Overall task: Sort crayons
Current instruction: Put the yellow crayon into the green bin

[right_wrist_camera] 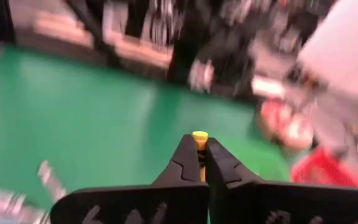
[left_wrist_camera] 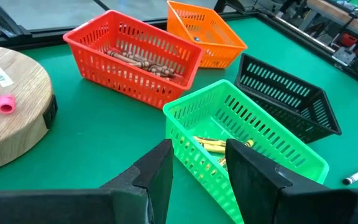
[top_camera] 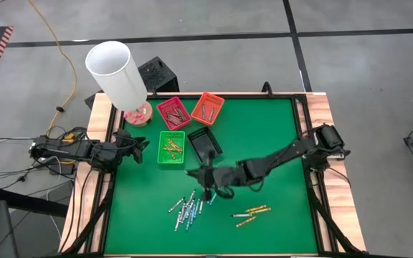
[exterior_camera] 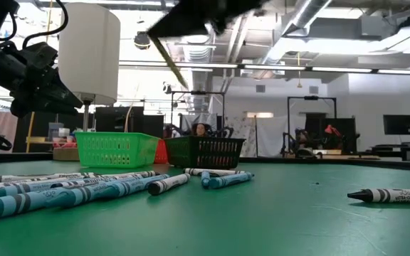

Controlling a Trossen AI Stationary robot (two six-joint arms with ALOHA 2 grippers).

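Several blue and white crayons lie loose on the green mat near its front edge, and a few yellow ones lie to their right. At the back, just left of centre, stand a red tray, an orange tray, a green tray with yellow crayons in it and a black tray. My right gripper hovers mid-table beside the black tray, shut on a yellow crayon. My left gripper stands open at the left edge, facing the green tray, with nothing between its fingers. My right gripper pinches the yellow crayon between its two fingers, and one end sticks out just past the fingertips. The crayon is lifted clear of the mat. In the low view it slants down from the gripper.
A white cylinder rises over a round wooden disc at the far left corner, next to the red tray. A black box sits beyond the table. Bare green mat spreads over the right half.
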